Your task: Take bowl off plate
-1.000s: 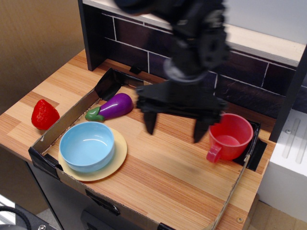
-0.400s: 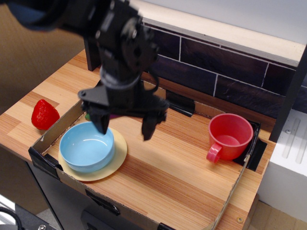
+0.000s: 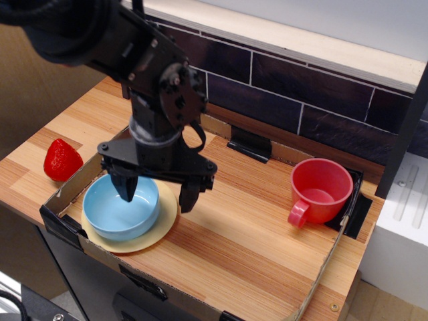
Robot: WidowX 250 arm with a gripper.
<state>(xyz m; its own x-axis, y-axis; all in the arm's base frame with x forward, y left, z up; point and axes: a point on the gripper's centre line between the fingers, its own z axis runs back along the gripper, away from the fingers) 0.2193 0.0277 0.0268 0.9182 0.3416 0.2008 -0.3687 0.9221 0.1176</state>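
Observation:
The light blue bowl (image 3: 119, 214) sits on the pale yellow plate (image 3: 160, 229) at the front left of the wooden tray. My black gripper (image 3: 158, 194) is open just above the bowl's right side. One fingertip (image 3: 127, 190) hangs over the bowl's inside, the other (image 3: 187, 198) is outside over the plate's right edge. The bowl's right rim lies between the two fingers. The arm hides the bowl's back right rim.
A red handled cup (image 3: 319, 190) stands at the right of the tray. A red strawberry (image 3: 61, 160) lies on the counter to the left, outside the cardboard wall (image 3: 73, 184). A dark brick wall (image 3: 301, 87) runs along the back.
My gripper has swung from the tray's middle to the left and down over the bowl. It now hides the purple eggplant. Bowl and plate have not moved.

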